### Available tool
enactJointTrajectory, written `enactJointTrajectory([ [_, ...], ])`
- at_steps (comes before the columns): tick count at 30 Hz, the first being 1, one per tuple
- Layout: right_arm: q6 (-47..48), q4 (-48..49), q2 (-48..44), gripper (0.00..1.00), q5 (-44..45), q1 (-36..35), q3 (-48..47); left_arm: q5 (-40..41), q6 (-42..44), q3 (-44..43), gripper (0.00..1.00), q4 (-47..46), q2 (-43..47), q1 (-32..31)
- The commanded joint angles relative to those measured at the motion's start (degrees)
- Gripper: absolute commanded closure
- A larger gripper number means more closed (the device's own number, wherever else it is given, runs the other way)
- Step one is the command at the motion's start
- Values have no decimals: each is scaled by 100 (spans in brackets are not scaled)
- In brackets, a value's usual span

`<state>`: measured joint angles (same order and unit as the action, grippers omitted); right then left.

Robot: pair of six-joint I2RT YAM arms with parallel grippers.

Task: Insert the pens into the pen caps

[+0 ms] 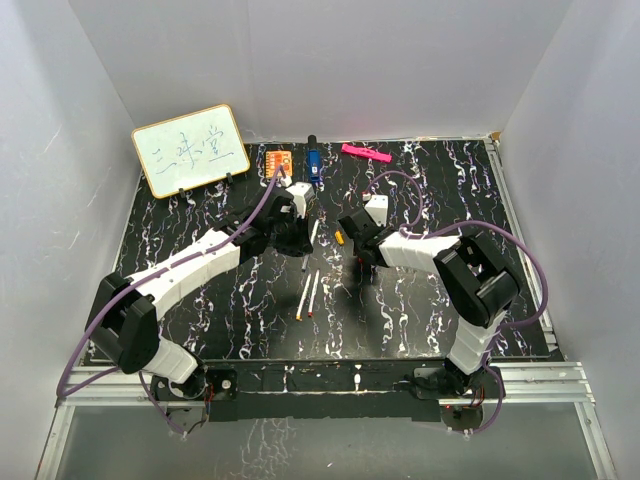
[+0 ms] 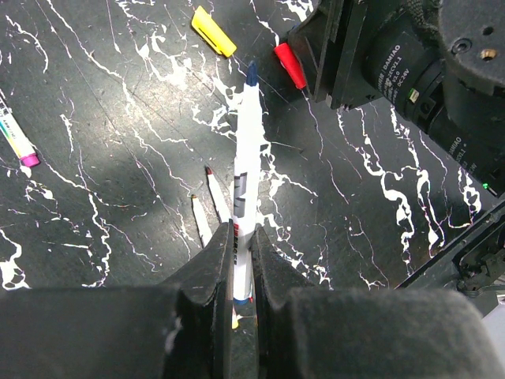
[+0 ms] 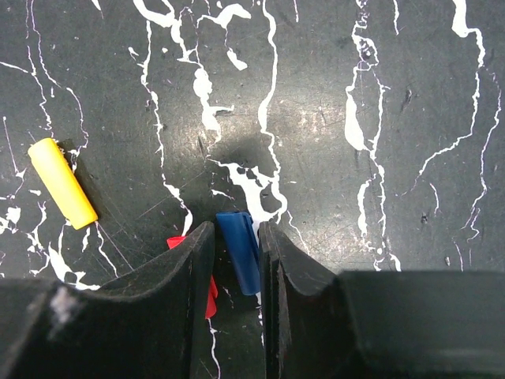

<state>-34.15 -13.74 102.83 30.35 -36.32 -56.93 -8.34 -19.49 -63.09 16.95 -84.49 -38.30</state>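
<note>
Pens: purple-ended pen (image 2: 17, 136) at far left, caught by left wrist view only. Two loose pens (image 2: 218, 196) lie side by side on counter (image 1: 400, 320) between arms. Left jaws clamped tight on blue-tipped pen (image 2: 246, 181), tip aimed between yellow cap (image 2: 213, 31) and red cap (image 2: 290, 65). Right wrist view alone shows blue cap (image 3: 239, 251), lying between part-open right jaws, down at counter. Top view alone shows whiteboard (image 1: 190, 150), orange square (image 1: 279, 159), pink bar (image 1: 365, 153) along far edge.
</note>
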Motion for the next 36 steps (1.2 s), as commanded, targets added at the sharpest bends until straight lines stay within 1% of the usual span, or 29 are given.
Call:
enactJointTrajectory([
  [1, 68, -949, 231, 72, -679, -39, 361, 2, 28, -213, 100, 67, 237, 42],
  [13, 85, -956, 280, 74, -664, -37, 426, 54, 7, -167, 100, 80, 239, 42],
  [17, 67, -943, 311, 83, -677, -41, 432, 34, 15, -160, 100, 63, 222, 42],
  [22, 75, -932, 361, 99, -781, -33, 419, 43, 40, -144, 100, 87, 196, 42],
  [30, 29, -905, 188, 100, -730, 5, 357, 78, 41, -23, 100, 44, 217, 42],
  [36, 35, -739, -233, 100, -191, 26, -73, -19, 90, 105, 100, -172, 230, 42],
])
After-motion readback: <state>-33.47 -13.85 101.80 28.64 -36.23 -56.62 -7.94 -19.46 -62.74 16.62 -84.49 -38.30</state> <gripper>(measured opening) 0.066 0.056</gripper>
